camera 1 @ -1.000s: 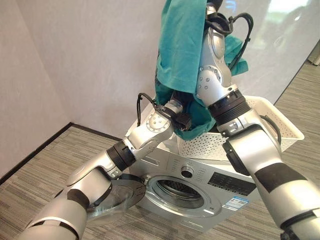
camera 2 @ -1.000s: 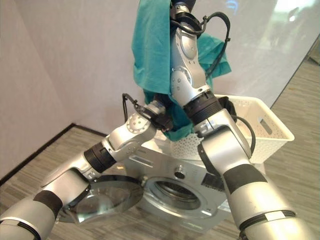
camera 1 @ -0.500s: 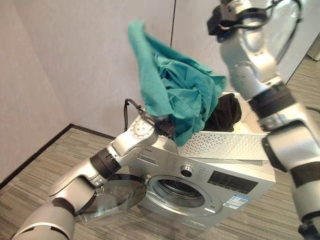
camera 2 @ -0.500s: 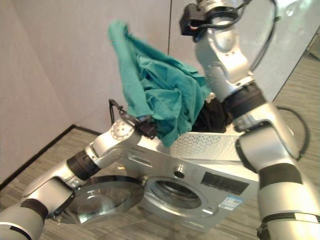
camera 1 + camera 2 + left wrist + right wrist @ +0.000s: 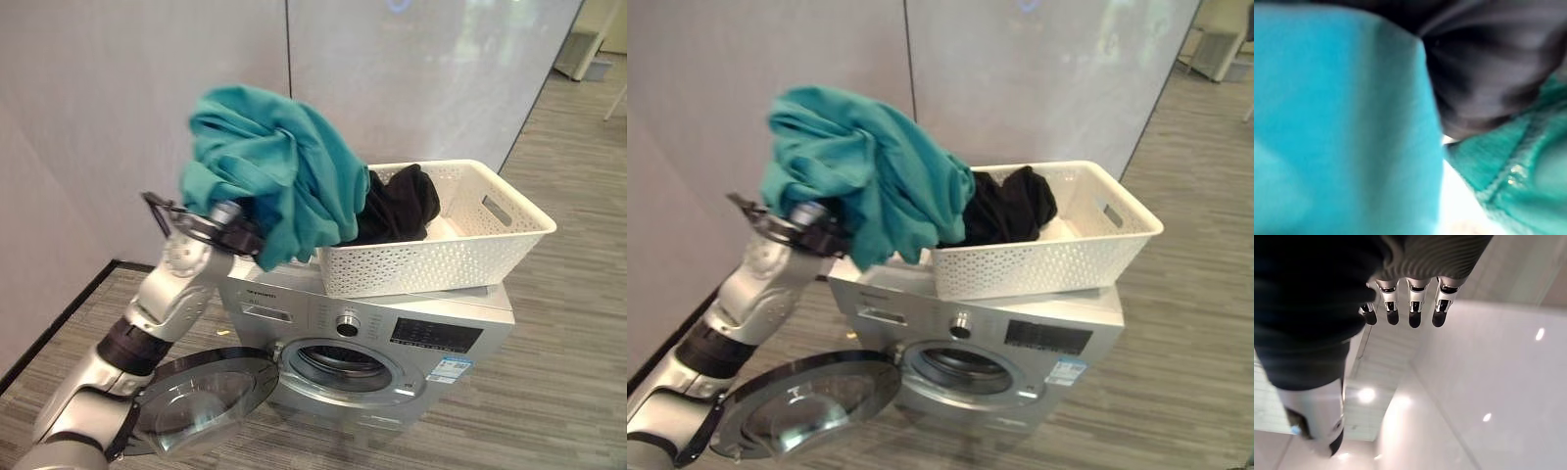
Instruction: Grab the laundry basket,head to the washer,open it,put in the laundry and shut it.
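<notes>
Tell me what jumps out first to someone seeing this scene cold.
A big teal cloth bunched over the end of the left arm, held up beside the near end of the white basket. The basket sits on top of the washer with dark clothes inside. Below, the washer's round door is swung open.

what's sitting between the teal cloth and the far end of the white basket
In the left eye view, a black garment lies in the white basket, right against the teal cloth. Past it, the basket's floor shows bare up to the end wall with the handle slot.
</notes>
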Tool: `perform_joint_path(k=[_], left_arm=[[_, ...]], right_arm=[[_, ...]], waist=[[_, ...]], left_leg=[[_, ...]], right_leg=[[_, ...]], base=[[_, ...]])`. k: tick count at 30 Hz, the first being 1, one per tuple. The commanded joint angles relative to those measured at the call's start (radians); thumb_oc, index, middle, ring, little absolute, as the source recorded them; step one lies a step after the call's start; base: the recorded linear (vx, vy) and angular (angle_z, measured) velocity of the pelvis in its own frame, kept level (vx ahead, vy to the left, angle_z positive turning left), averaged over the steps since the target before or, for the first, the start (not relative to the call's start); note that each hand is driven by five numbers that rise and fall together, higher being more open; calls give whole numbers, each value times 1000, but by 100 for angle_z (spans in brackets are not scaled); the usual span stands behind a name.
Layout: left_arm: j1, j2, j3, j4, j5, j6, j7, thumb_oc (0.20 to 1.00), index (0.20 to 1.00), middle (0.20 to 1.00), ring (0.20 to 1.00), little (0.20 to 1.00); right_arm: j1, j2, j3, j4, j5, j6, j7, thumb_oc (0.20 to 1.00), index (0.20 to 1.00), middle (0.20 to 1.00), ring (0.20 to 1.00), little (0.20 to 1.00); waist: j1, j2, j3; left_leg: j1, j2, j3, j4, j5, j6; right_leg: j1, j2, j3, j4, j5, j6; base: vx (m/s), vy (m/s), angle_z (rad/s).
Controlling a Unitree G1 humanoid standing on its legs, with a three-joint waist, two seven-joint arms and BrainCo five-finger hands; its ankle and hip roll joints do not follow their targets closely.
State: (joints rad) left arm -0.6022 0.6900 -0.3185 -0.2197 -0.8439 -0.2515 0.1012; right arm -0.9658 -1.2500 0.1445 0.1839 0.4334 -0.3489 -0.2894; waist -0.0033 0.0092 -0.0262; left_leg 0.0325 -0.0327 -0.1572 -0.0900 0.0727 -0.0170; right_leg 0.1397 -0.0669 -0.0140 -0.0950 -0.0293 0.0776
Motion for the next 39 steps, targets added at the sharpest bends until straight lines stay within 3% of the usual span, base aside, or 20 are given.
perform_joint_path(k=[1,4,6,7,11,12,14,19,21,25,30,35,39], left_arm=[[53,93,168,-87,70,-127,3,200,200,200,200,200],[132,118,257,-137,68,-147,-2,200,200,200,200,200],[269,129,407,-195,79,-172,-22,200,200,200,200,200],[274,130,407,-200,78,-170,-23,200,200,200,200,200],[453,76,568,-282,60,-185,-72,200,200,200,200,200],[531,30,628,-331,29,-186,-115,200,200,200,200,200],[574,4,649,-358,14,-182,-141,200,200,200,200,200],[703,-92,711,-449,-22,-169,-223,200,200,200,200,200],[758,-145,727,-480,-57,-153,-258,200,200,200,200,200],[824,-187,687,-494,-118,-117,-315,200,200,200,200,200],[903,-201,619,-495,-177,-63,-387,200,200,200,200,200],[1015,-131,525,-485,-211,13,-477,200,200,200,200,200],[1046,-77,497,-485,-205,27,-507,200,200,200,200,200]], right_arm=[[232,-58,-210,-2,-181,-2,-108,1000,1000,1000,1000,1000],[415,-22,-374,-48,-240,4,-133,1000,1000,1000,1000,1000],[624,48,-528,-111,-325,19,-123,1000,1000,1000,1000,1000],[638,53,-538,-119,-326,21,-122,1000,1000,1000,1000,1000],[825,180,-643,-210,-356,8,-52,1000,1000,1000,1000,1000],[902,258,-678,-252,-380,-2,-27,1000,1000,1000,1000,1000],[945,303,-692,-274,-381,-5,-10,1000,1000,1000,1000,1000],[1036,508,-695,-245,-341,-29,23,1000,1000,1000,1000,1000],[1082,584,-695,-209,-375,-18,10,1000,1000,1000,1000,1000],[1118,652,-669,-101,-384,-4,-12,1000,1000,1000,1000,1000],[1164,681,-631,-3,-405,17,-9,1000,1000,1000,1000,1000],[1236,706,-561,61,-365,23,72,1000,1000,1000,1000,1000],[1265,698,-530,84,-348,22,111,1000,1000,1000,1000,1000]], waist=[[20,-14,-81],[23,-16,-83],[28,-10,-79],[29,-12,-82],[38,-9,-75],[42,-5,-67],[44,-6,-66],[58,-4,-50],[63,-3,-45],[63,0,-35],[57,3,-25],[41,11,12],[34,11,27]], left_leg=[[0,22,-26,3,-83,-37],[3,21,-25,4,-90,-36],[1,19,-22,4,-86,-34],[3,20,-22,4,-91,-34],[2,19,-22,5,-91,-31],[-3,18,-26,5,-85,-28],[-1,17,-29,5,-89,-27],[-12,11,-44,6,-80,-22],[-13,9,-52,6,-78,-20],[-14,8,-58,7,-78,-18],[-6,9,-60,9,-85,-17],[1,11,-49,23,-95,-16],[-2,7,-42,69,-117,-17]], right_leg=[[-23,-13,-17,9,-28,30],[-21,-15,-16,9,-34,30],[-24,-17,-14,9,-30,31],[-21,-17,-14,9,-34,30],[-23,-19,-11,8,-36,30],[-28,-20,-11,9,-32,28],[-26,-20,-12,9,-37,27],[-29,-19,-26,10,-39,21],[-27,-20,-32,10,-40,19],[-26,-19,-35,12,-43,15],[-20,-17,-34,17,-51,12],[-38,-12,-22,60,-64,10],[-44,-10,-10,78,-68,8]], base=[[0,0,0],[0,0,0],[0,0,0],[0,0,0],[0,0,0],[0,0,0],[0,0,0],[-13,-2,4],[10,-13,20],[9,-4,8],[0,0,0],[-2,-8,0],[-11,-25,-3]])
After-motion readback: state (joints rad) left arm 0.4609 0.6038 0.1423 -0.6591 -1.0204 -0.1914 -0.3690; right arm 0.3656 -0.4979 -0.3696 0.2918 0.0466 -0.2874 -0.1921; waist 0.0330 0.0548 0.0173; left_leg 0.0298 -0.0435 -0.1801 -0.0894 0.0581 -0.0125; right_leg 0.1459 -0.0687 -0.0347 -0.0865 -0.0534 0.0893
